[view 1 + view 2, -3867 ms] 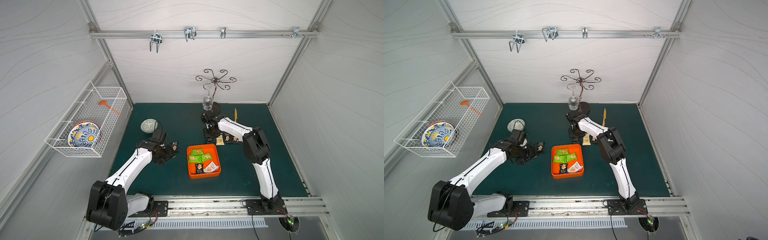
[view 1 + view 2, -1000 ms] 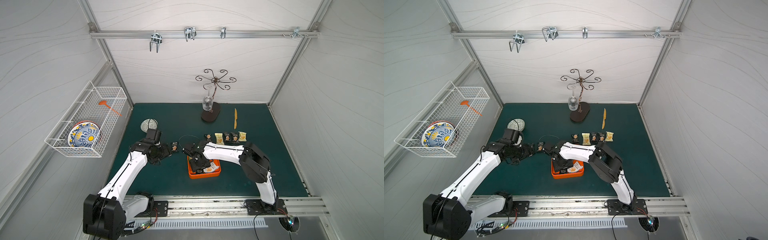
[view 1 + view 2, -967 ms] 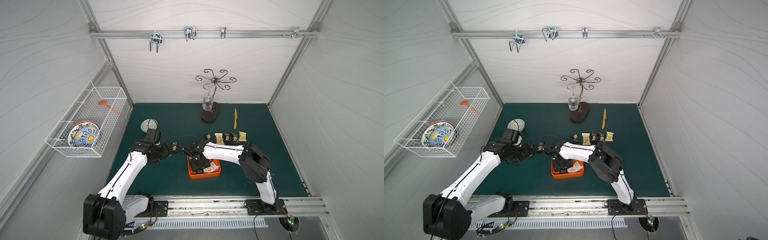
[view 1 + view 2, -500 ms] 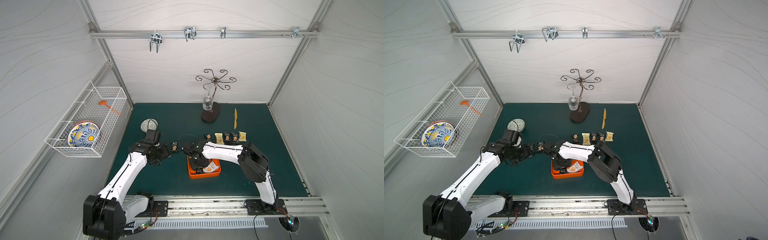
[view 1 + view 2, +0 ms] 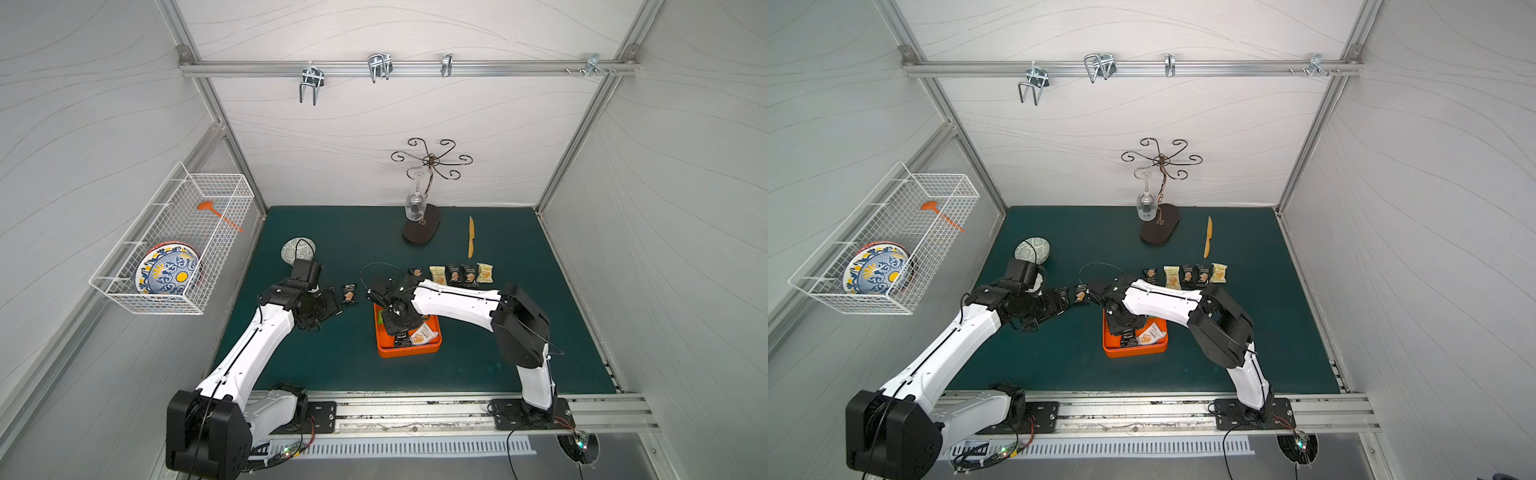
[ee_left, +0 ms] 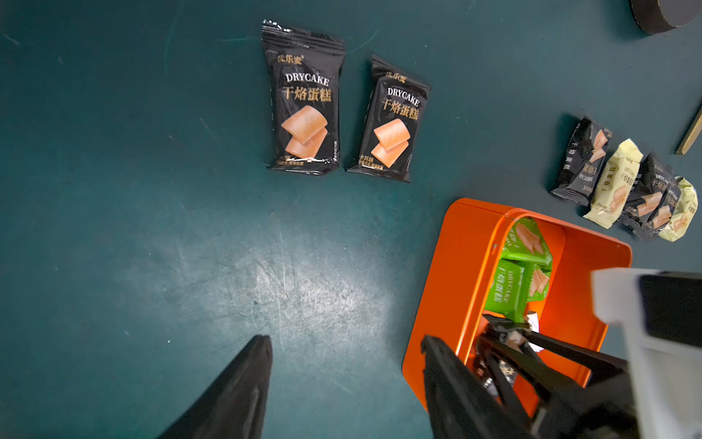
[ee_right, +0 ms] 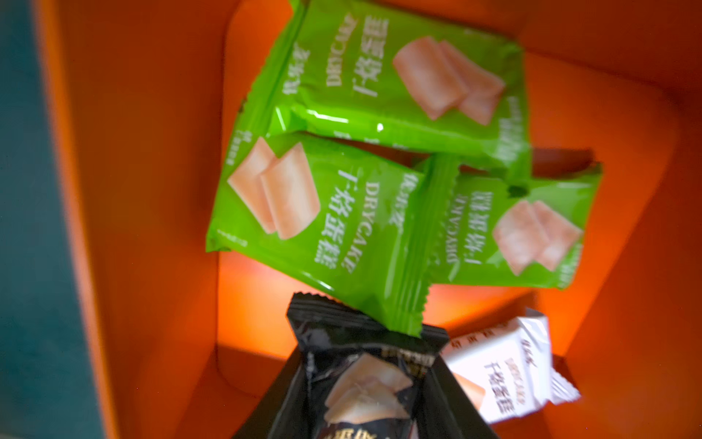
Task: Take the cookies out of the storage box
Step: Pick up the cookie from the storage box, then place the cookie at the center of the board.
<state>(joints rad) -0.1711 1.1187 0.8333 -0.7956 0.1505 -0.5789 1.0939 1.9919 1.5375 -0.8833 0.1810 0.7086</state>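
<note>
The orange storage box [image 5: 409,351] [image 5: 1133,351] sits mid-mat. Inside it my right gripper [image 7: 364,361] [image 5: 401,328] is shut on a black cookie packet [image 7: 364,384]. Three green cookie packets [image 7: 323,228] and a white one [image 7: 501,372] lie in the box beside it. My left gripper [image 6: 346,342] [image 5: 332,301] is open over bare mat just left of the box wall [image 6: 456,266], holding nothing. Two black packets [image 6: 304,102] lie on the mat beyond it. A row of several black and pale yellow packets [image 5: 455,274] [image 6: 623,186] lies behind the box.
A glass stand with a hanging wine glass [image 5: 422,228] and a yellow knife [image 5: 471,243] are at the back. A patterned bowl [image 5: 298,250] sits behind the left arm. A white wire basket [image 5: 174,245] with a plate hangs on the left wall.
My right gripper has closed on the black packet inside the box. The left arm has stayed where it was.
</note>
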